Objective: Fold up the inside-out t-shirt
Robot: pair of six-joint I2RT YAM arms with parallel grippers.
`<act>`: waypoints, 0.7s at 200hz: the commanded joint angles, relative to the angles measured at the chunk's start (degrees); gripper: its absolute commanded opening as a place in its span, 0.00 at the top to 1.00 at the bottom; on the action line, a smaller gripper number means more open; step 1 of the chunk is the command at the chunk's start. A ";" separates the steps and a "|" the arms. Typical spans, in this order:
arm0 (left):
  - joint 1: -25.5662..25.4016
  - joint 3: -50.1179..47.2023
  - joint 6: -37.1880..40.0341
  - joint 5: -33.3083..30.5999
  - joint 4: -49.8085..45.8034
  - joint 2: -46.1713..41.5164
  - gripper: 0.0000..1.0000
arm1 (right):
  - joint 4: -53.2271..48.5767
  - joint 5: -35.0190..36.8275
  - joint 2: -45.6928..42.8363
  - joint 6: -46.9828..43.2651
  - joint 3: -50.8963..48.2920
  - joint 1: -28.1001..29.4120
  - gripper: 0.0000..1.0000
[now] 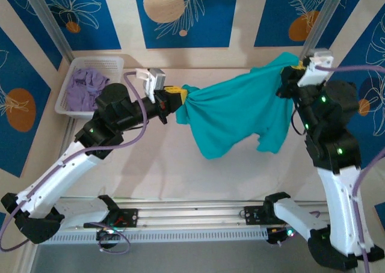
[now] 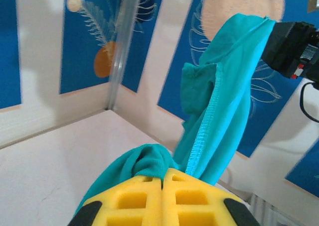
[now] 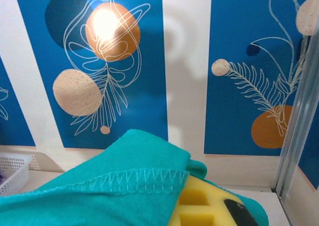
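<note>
- Above the middle of the table (image 1: 150,171), toward its far edge, my left gripper (image 1: 178,97) is clamped tight on one bunched end of the t-shirt (image 1: 240,113). In my wrist view the yellow pads (image 2: 134,196) meet, with teal cloth squeezed out beyond them.
- Near the far right corner, my right gripper (image 1: 293,65) is raised and pinched shut on the other end. A stitched hem drapes over its yellow pad in that wrist view.
- The t-shirt hangs between the two grips as a sagging span, its lowest fold and a sleeve drooping toward the table's middle. I cannot tell whether that low part touches the surface.
- The hem stitching shows raw on the outside, so I judge it inside-out.
- Step in hand, as I read it: the shirt is held up and stretched for spreading, with no fold made yet.
- The next move calls for both ends to be let go in the air, so the cloth drops to the table.
- It should land well apart from the basket (image 1: 90,61) at the far left corner, which holds a lavender garment (image 1: 87,88).
</note>
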 commanded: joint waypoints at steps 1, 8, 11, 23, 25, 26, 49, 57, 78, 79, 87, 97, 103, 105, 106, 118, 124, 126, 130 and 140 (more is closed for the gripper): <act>0.94 -2.64 -1.37 -12.15 -2.70 0.64 1.00 | 5.06 -5.04 9.40 -0.19 0.48 -0.45 0.97; 1.99 -4.24 -1.91 -15.07 -3.35 0.99 1.00 | 6.29 -7.39 12.70 0.58 0.67 -0.13 0.96; 2.63 -4.85 -2.39 -16.14 -3.80 1.12 1.00 | 6.67 -8.35 14.13 0.96 0.79 0.02 0.95; 5.80 -7.98 -4.87 -18.90 -4.10 2.22 1.00 | 7.90 -11.49 21.01 1.98 2.06 1.25 0.92; 6.64 -8.61 -5.27 -19.08 -4.06 2.41 1.00 | 7.88 -11.72 22.47 2.08 2.40 1.53 0.91; 6.96 -8.93 -5.55 -19.13 -4.01 2.54 1.00 | 7.88 -11.87 23.02 2.10 2.59 1.64 0.91; 16.24 -15.59 -11.97 -14.80 -1.12 6.91 0.88 | 2.87 -10.74 38.63 0.84 10.12 6.09 0.77; 18.66 -17.04 -12.80 -12.91 -0.07 9.04 0.77 | 1.56 -9.77 42.43 0.55 11.68 7.22 0.70; 22.46 -17.88 -11.86 -9.50 -1.76 14.72 0.55 | 1.63 -11.91 45.49 1.54 9.86 8.20 0.56; 22.51 -17.92 -11.78 -9.33 -1.90 14.85 0.53 | 1.68 -12.14 45.43 1.65 9.57 8.22 0.56; 23.23 -18.66 -11.18 -7.89 -2.20 15.69 0.46 | 1.81 -13.50 44.63 2.46 7.31 8.51 0.52; 23.52 -20.31 -10.50 -7.93 -2.00 15.46 0.38 | 1.60 -14.51 42.97 4.07 3.57 9.07 0.49; 23.52 -21.72 -10.14 -8.10 -1.66 14.96 0.34 | 1.46 -15.11 41.66 5.31 0.84 9.76 0.48; 23.53 -22.15 -10.06 -8.14 -1.54 14.74 0.32 | 1.46 -15.38 41.15 5.73 -0.19 9.99 0.48; 23.53 -22.34 -10.05 -8.21 -1.52 14.73 0.32 | 1.46 -15.58 40.93 5.90 -0.64 10.09 0.48; 23.53 -24.85 -9.49 -8.77 -2.01 13.85 0.27 | 1.91 -17.42 37.61 8.58 -7.83 11.96 0.44; 23.53 -25.95 -9.13 -9.29 -2.90 13.52 0.25 | 1.86 -18.23 35.88 9.88 -11.75 13.20 0.42; 23.53 -26.26 -9.00 -9.45 -3.19 13.43 0.24 | 1.78 -18.46 35.33 10.43 -12.92 13.60 0.42; 23.52 -26.94 -8.70 -9.96 -3.85 13.18 0.23 | 1.65 -18.88 34.21 11.18 -15.31 14.51 0.41; 23.53 -28.58 -7.91 -12.02 -6.01 12.57 0.22 | 1.39 -18.98 31.46 13.06 -21.15 17.12 0.40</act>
